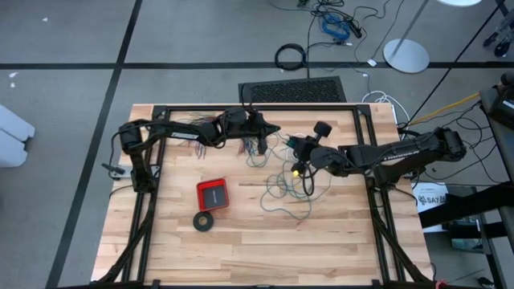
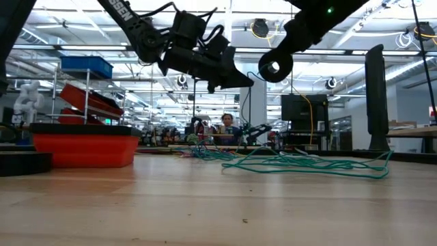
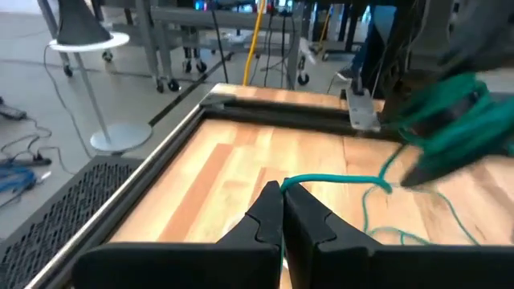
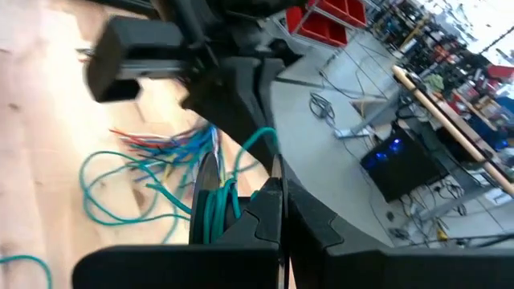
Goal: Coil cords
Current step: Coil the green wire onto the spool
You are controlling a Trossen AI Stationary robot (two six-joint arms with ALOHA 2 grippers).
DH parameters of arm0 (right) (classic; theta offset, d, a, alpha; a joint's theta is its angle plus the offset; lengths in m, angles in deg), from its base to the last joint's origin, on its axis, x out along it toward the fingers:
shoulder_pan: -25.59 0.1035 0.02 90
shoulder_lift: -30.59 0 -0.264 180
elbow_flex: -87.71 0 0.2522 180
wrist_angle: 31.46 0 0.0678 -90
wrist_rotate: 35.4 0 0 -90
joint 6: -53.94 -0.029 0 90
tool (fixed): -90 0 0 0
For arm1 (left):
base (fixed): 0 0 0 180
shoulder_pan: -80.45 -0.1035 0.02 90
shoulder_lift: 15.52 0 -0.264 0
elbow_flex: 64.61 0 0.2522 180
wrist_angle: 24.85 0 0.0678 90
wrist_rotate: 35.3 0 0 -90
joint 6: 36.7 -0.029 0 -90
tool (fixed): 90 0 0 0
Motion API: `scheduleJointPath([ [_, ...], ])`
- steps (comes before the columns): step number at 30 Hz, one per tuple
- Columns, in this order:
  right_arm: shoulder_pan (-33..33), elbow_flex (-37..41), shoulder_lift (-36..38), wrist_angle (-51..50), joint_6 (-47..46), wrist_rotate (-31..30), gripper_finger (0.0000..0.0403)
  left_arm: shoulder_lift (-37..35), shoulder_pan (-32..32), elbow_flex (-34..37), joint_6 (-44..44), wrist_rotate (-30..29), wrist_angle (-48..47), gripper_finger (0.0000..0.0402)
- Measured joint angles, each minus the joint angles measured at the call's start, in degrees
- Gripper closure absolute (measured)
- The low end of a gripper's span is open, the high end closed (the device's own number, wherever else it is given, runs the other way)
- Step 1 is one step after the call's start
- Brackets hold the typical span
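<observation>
Pinching the teal-green wire (image 3: 337, 183), left gripper (image 3: 281, 210) fingers clamp one strand; right gripper (image 4: 277, 201) fingers clamp the rim of a black spool holding more of the wire, probably winding it. Rest sprawls mid-table toward the far edge.

Your counter (image 1: 241, 249) is pale wood in butcher-block strips, smooth with a soft satin sheen, framed by matt black metal rails (image 1: 353, 106). The teal-green wire (image 2: 307, 164) has a smooth, slightly glossy plastic jacket, and the red box (image 2: 85, 149) looks like glossy plastic. Both the left end effector (image 3: 281, 193) and the right end effector (image 4: 277, 189) have matt black plastic-looking fingers.
</observation>
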Motion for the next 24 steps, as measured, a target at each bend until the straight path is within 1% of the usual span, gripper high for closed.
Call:
scheduleJointPath([
  [7,-1.2,-0.02,-1.75,0.82,0.18,0.61,0.0403,-0.33,0.26,0.0,0.37,-1.87,-1.22,0.04],
  [10,-1.65,-0.02,-3.35,1.51,1.19,3.05,0.0403,-0.33,0.24,0.0,0.39,-3.3,-1.8,0.04],
  [14,-1.69,-0.02,-5.03,3.19,2.67,3.35,0.0403,-0.33,-0.04,-0.27,0.44,-3.99,-3.56,0.04],
  [22,-2.08,-0.55,-6.58,4.02,3.27,1.56,0.0403,-0.33,0.68,-5.38,0.24,-5.18,-12.32,0.04],
  [24,-2.22,-0.57,-7.5,4.16,3.26,0.04,0.0403,-0.33,0.71,-6.82,-0.07,-5.41,-14.76,0.04],
])
